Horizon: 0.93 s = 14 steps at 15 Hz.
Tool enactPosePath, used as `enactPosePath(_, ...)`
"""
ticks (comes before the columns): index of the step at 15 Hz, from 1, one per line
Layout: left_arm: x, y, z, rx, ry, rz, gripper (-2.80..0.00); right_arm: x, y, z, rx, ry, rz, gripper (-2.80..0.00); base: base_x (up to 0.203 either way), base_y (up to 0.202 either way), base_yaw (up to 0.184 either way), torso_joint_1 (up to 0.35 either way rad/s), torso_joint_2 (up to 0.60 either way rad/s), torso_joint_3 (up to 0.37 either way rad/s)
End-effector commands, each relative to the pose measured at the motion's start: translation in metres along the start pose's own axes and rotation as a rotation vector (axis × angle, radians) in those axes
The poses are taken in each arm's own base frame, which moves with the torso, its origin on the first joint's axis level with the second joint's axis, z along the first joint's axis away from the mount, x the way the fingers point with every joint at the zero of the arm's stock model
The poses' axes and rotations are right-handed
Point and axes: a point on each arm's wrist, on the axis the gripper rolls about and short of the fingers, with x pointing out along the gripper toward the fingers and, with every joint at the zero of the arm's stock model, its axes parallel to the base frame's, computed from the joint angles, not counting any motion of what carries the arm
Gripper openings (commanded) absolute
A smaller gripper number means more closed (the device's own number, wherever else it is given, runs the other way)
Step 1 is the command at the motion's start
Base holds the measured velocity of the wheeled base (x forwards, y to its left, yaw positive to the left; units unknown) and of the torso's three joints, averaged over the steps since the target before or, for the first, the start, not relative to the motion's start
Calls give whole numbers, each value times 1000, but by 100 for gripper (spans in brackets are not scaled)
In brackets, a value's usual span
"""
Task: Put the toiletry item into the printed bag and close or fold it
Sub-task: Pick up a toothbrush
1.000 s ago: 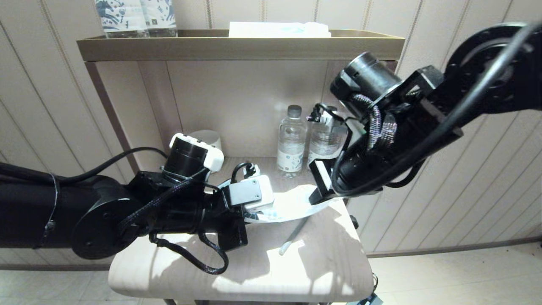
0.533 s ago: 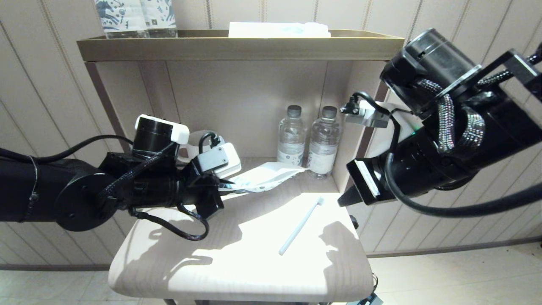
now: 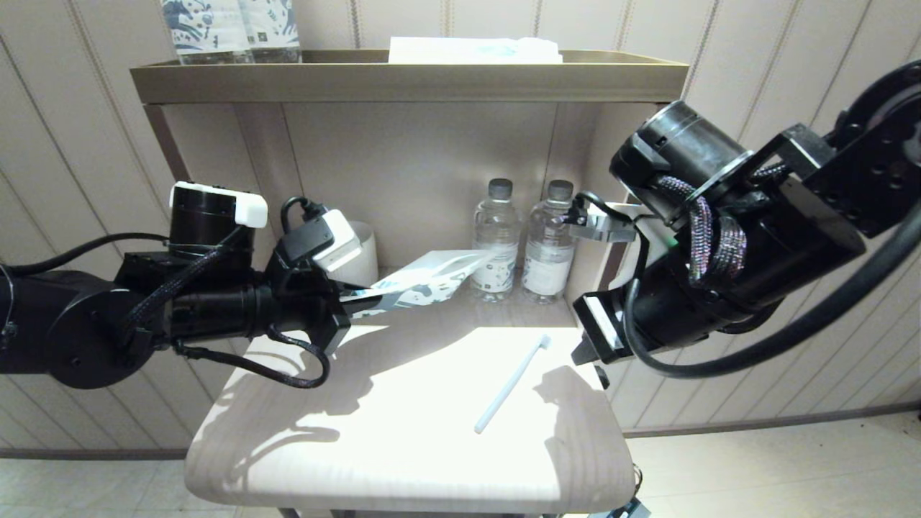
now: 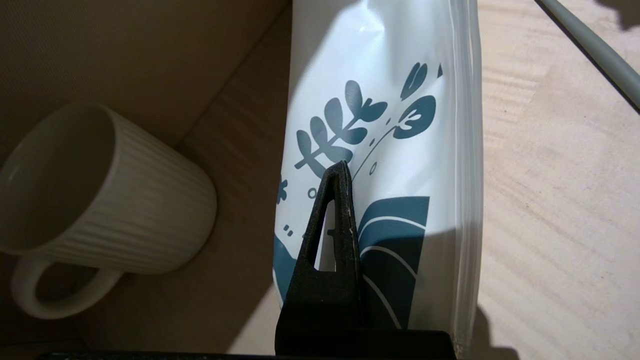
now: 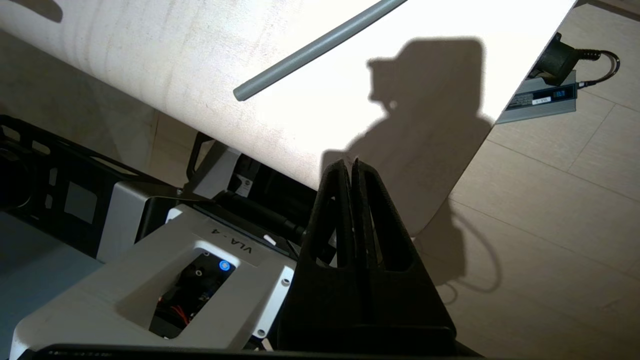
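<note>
The toiletry item (image 3: 511, 385), a thin white stick, lies slantwise on the pale table (image 3: 403, 489), right of centre; it also shows in the right wrist view (image 5: 320, 47). My left gripper (image 3: 352, 298) is shut on one end of the printed bag (image 3: 424, 284), holding it in the air above the table's back left, pointing toward the bottles. In the left wrist view the white bag (image 4: 400, 125) with its teal plant print is pinched by my left gripper (image 4: 342, 167). My right gripper (image 3: 584, 352) hovers at the table's right edge, shut and empty (image 5: 350, 162).
Two water bottles (image 3: 495, 244) (image 3: 550, 241) stand at the back of the alcove, and a ribbed white mug (image 4: 100, 200) sits at the back left. The top shelf carries printed upright packs (image 3: 230, 29) and a flat white packet (image 3: 475, 50).
My left gripper has raised the bag and drawn it back to the left. My right gripper has moved off the bag to the right, uncovering the stick.
</note>
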Motion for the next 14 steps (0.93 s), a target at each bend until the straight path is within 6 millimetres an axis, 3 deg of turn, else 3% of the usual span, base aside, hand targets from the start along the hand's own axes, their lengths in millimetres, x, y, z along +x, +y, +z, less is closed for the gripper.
enactPosePath(1,-6,-1,3,5,-25,12,-280,6,0,1,1,17,-11,-280,0,0,0,0,0,0)
enactPosePath(7,-8,3,8,-13,-82,16,-280,19,5,-10,-26,43,-129,-280,0,0,0,0,0,0)
enactPosePath(14,-13,2,11,-11,-93,21,-280,19,15,-9,-58,35,-118,-280,0,0,0,0,0,0)
